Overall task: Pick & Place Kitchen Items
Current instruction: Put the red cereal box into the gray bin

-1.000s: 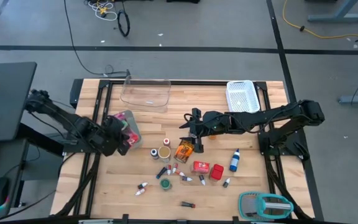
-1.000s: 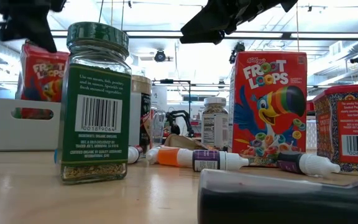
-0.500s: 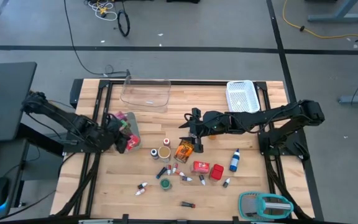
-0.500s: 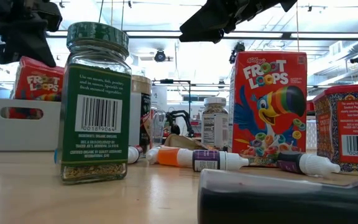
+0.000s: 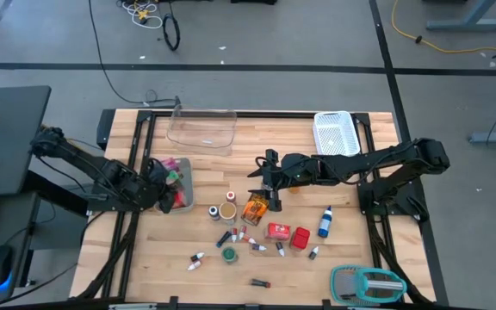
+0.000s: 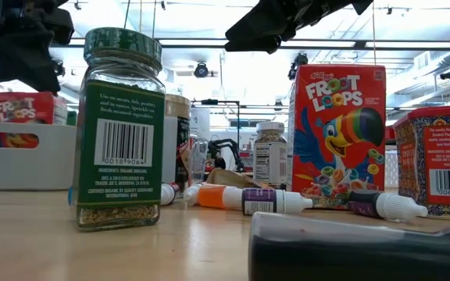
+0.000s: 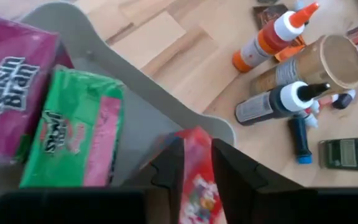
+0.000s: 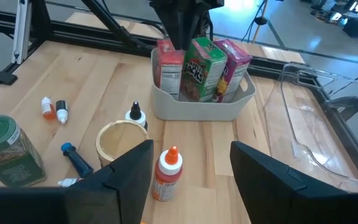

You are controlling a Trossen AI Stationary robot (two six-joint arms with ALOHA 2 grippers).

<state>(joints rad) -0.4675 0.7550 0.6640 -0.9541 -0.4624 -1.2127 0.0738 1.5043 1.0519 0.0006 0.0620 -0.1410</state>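
High view: left gripper sat over the near corner of the grey bin at the table's left side, with a pink box and a green box in the bin just beyond its tip; right gripper hung mid-table directly above the orange packet, fingers spread, nothing in them. Low view: a red cereal box stood inside the bin directly below the left gripper; the green-lidded jar stood behind the dark tube nearest the camera, well clear of both grippers. Left wrist view: the red cereal box stood between the two fingers; whether they pinched it or had let go could not be told. Pink and green boxes lay just ahead, in the bin. Right wrist view: fingers stood wide apart and empty, an orange-capped bottle between and ahead of them, the bin with three boxes farther ahead.
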